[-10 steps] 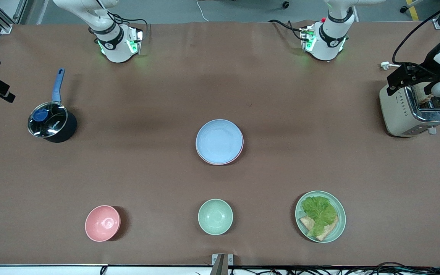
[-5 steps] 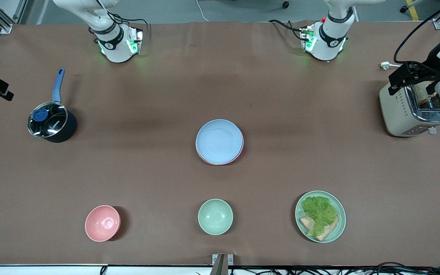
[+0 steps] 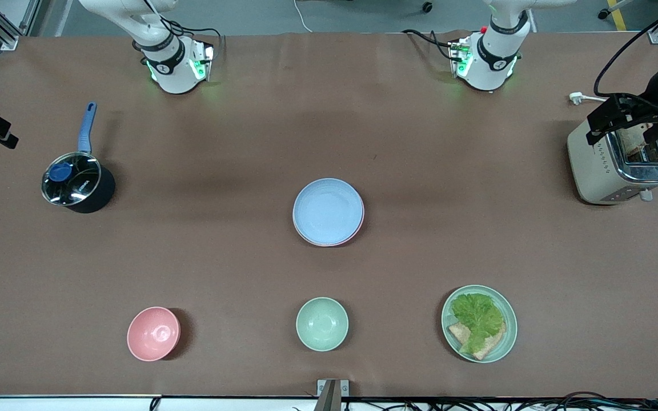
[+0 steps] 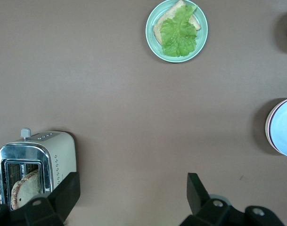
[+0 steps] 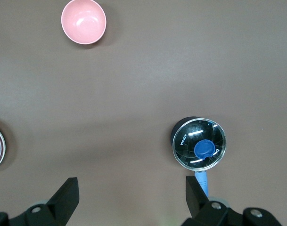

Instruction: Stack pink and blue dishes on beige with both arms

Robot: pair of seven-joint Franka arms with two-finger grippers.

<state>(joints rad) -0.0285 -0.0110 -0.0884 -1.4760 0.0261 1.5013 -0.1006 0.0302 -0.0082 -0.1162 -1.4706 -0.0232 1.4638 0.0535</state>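
Centrally on the table [image 3: 420, 142] sits the blue plate [image 3: 328, 211], stacked on the pink plate [image 3: 357, 229], whose rim peeks out beneath; whether a beige plate lies under them cannot be told. Both arms wait, drawn back to the table's ends. Up over the toaster [image 3: 620, 165] the left gripper [image 4: 133, 197] hangs spread wide, empty. Over the table's edge near the pot [image 3: 76, 184] the right gripper [image 5: 131, 197] hangs spread apart too, holding nothing
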